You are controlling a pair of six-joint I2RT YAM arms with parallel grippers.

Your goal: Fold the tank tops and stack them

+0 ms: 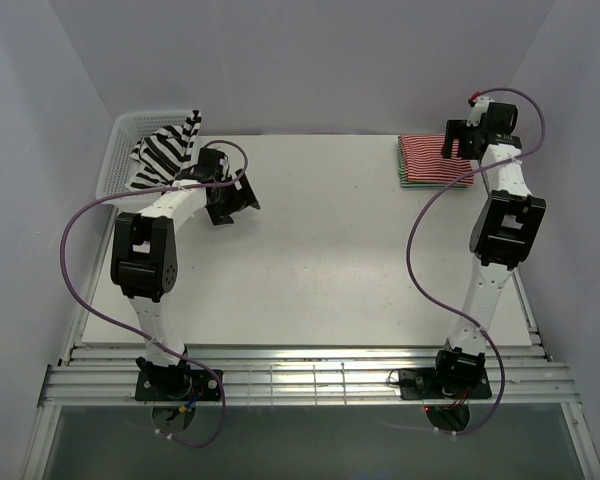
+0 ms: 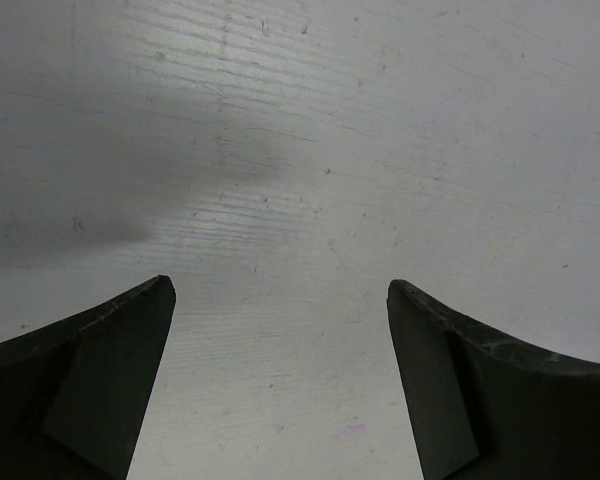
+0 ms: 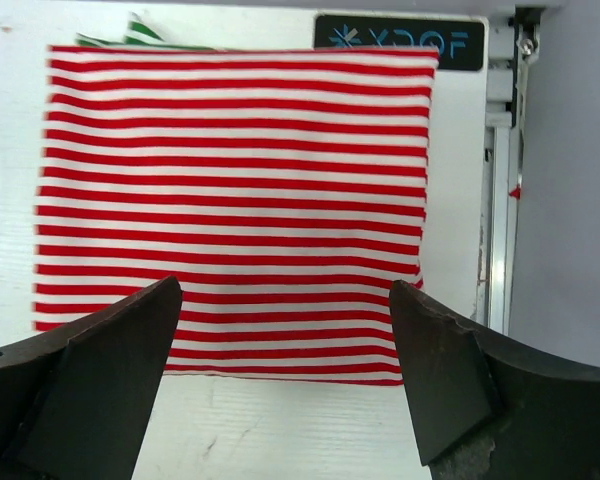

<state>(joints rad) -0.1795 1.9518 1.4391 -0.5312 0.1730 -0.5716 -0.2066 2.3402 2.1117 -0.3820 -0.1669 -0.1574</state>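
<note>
While left claw (image 1: pixel 230 200) and right claw (image 3: pixel 285 290) are standing spread and empty, we are locating the black-and-white top (image 1: pixel 167 150) draped on the basket (image 1: pixel 117 165), just beyond the left claw.

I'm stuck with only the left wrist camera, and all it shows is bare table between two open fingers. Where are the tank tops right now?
Observer: The red-and-white striped tank top lies folded flat at the far right corner of the table.
Operator: And the green one?
Observer: Only a corner of the green-and-white striped tank top shows. It peeks out from under the red one in the right wrist view.
Operator: The third?
Observer: The black-and-white striped tank top is unfolded, draped over the rim of the white mesh basket at the far left.
</note>
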